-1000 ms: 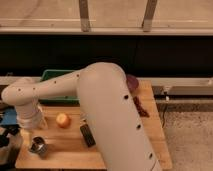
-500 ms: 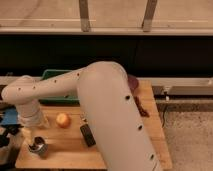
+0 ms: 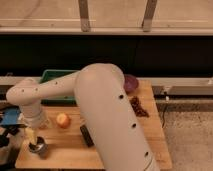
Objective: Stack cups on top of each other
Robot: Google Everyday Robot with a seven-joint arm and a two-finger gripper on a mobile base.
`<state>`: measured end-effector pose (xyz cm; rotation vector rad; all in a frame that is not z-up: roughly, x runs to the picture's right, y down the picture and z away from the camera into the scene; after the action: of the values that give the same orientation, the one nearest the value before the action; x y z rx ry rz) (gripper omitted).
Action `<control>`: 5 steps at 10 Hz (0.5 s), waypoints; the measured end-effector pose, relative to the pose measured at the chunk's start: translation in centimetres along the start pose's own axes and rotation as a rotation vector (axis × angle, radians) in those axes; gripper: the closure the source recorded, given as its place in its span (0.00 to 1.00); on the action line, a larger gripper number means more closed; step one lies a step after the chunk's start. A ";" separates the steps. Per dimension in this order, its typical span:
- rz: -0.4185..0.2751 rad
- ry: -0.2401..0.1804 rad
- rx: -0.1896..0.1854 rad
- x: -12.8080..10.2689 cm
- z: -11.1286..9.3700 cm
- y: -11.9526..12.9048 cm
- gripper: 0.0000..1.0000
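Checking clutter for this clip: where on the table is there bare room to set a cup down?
Bare wood lies along the front edge between the metal cup and the dark block, and on the right side in front of the reddish-brown pieces. The left corner is crowded: the gripper hangs over the metal cup, orange ball close by.

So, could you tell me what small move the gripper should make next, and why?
Probably lower the gripper a little and close its open fingers on the metal cup: it hangs just above that cup, near a corner of the table, holding nothing.
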<state>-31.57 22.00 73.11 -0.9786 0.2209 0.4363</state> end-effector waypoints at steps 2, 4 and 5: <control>0.015 0.011 -0.043 -0.1 1.6 -0.6 0.33; 0.030 0.022 -0.086 -0.3 2.7 -0.7 0.33; 0.033 0.025 -0.090 -0.2 2.8 -0.7 0.38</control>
<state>-31.46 23.91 75.23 -1.0705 0.2413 0.4675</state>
